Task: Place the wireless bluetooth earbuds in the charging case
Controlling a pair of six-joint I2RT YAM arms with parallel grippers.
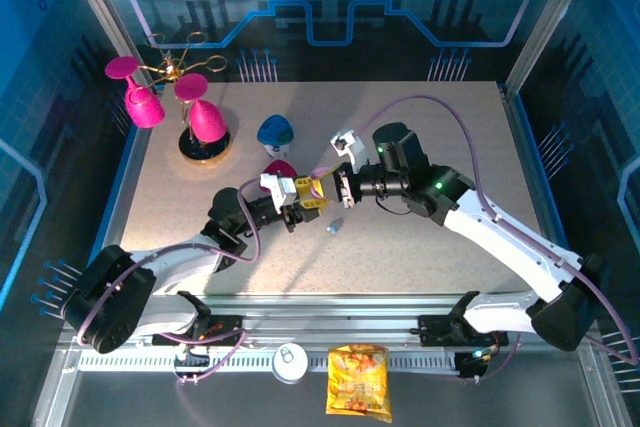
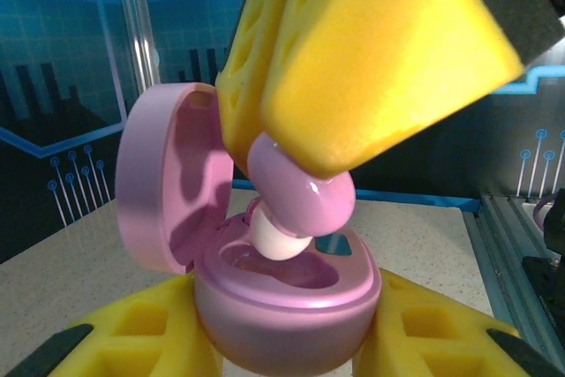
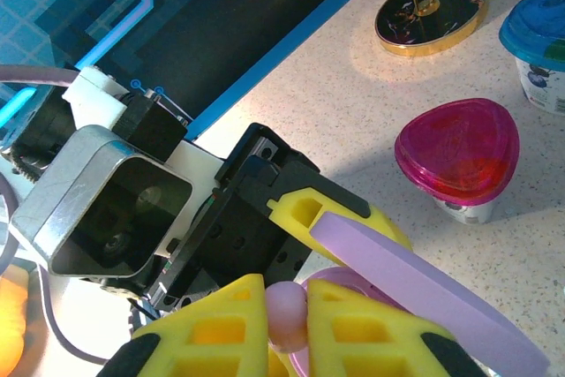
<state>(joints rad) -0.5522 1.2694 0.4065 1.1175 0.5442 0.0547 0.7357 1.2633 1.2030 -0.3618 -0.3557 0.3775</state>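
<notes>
My left gripper [image 2: 287,335] is shut on the base of a pinkish-purple charging case [image 2: 287,297], held above the table with its lid [image 2: 163,183] swung open. My right gripper [image 3: 286,317] is shut on a pinkish-purple earbud [image 3: 286,311]. The earbud [image 2: 300,187] hangs tilted over the case, its white tip touching the left well. In the top view the two grippers meet at the table's middle, left gripper [image 1: 303,197] and right gripper [image 1: 336,185]. A pale blue-grey earbud [image 1: 335,227] lies on the table just in front of them.
A magenta-lidded cup [image 1: 280,169] and a blue-lidded cup [image 1: 275,131] stand behind the grippers. Pink glasses on a gold stand [image 1: 200,122] occupy the back left. A can [image 1: 290,362] and a snack bag [image 1: 358,379] lie beyond the near edge.
</notes>
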